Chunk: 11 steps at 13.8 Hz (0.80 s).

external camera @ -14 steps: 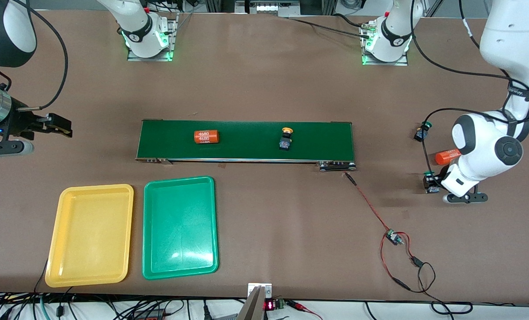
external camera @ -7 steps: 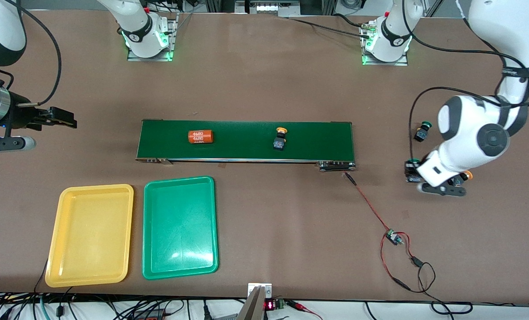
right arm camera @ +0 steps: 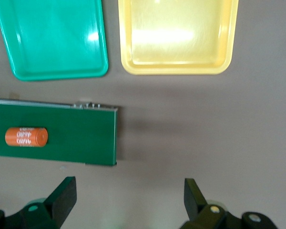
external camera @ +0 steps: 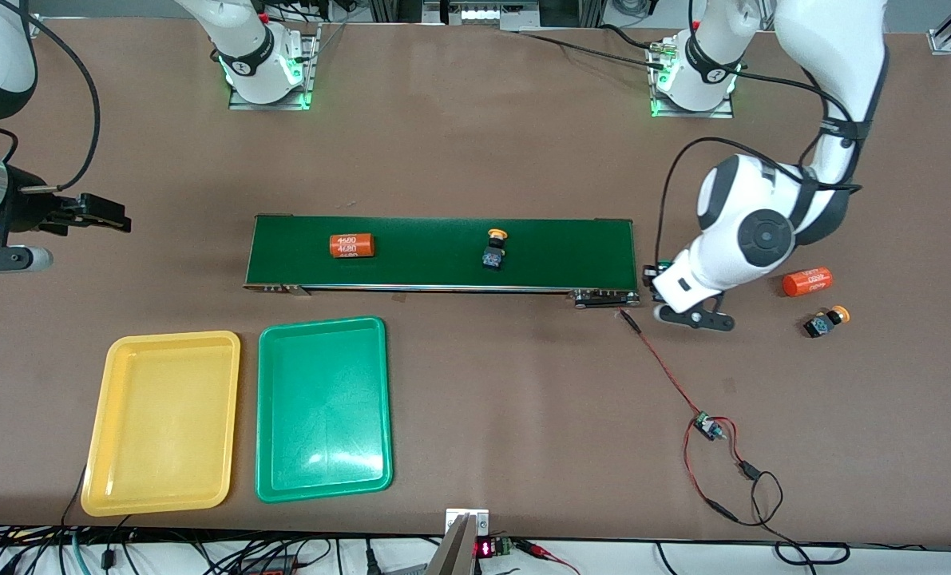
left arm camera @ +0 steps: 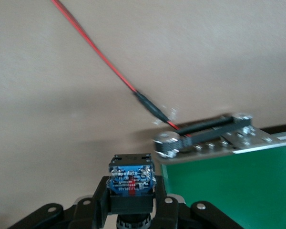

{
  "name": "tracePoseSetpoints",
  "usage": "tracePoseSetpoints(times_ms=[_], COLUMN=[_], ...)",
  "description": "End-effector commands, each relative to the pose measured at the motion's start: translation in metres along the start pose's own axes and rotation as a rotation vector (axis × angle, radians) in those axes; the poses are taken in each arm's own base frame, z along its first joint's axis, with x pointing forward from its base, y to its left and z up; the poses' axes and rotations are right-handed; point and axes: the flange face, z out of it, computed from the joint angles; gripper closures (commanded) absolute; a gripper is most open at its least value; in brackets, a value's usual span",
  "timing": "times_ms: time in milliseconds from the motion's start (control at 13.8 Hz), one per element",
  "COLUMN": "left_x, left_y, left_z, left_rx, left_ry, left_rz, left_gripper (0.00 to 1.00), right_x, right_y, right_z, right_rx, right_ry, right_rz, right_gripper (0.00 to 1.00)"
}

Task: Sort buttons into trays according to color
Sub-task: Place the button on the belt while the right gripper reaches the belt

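Observation:
My left gripper (external camera: 657, 278) is shut on a button (left arm camera: 131, 177) with a blue-and-black body, over the table just off the conveyor belt's (external camera: 571, 251) end toward the left arm. A green rim of that held button (external camera: 662, 265) shows in the front view. One yellow-capped button (external camera: 493, 249) lies on the belt. Another yellow-capped button (external camera: 826, 321) lies on the table toward the left arm's end. The yellow tray (external camera: 161, 422) and the green tray (external camera: 323, 407) sit side by side, nearer the front camera than the belt. My right gripper (external camera: 108, 212) hangs open and empty (right arm camera: 128, 200) off the belt's end toward the right arm.
An orange cylinder (external camera: 351, 244) rides on the belt, and a second orange cylinder (external camera: 806, 282) lies on the table close to the loose yellow-capped button. A red wire (external camera: 667, 375) runs from the belt's motor end to a small circuit board (external camera: 708, 427).
My left arm has carried the button from the table's left-arm end to the belt's end. The cylinder and button on the belt have drifted toward the right arm's end.

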Motion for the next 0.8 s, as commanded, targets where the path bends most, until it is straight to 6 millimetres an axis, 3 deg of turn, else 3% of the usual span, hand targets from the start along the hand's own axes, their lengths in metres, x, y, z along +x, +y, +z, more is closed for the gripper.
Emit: tracePoseSetpoints(times_ms=[0, 290, 725], left_x=[-0.013, -0.018, -0.031], left_y=[0.019, 0.046, 0.08], left_z=[-0.007, 0.002, 0.016], left_rx=[-0.065, -0.11, -0.108], left_ry=[-0.019, -0.042, -0.067], left_rz=[-0.036, -0.032, 0.0], left_gripper=[1.0, 1.0, 1.0], right_x=[0.002, 0.004, 0.003], right_y=[0.005, 0.011, 0.004], right_z=[-0.005, -0.004, 0.0], right_rx=[0.003, -0.05, -0.04], right_ry=[0.045, 0.051, 0.029], right_rz=[0.006, 0.008, 0.009], right_gripper=[0.0, 0.0, 0.0])
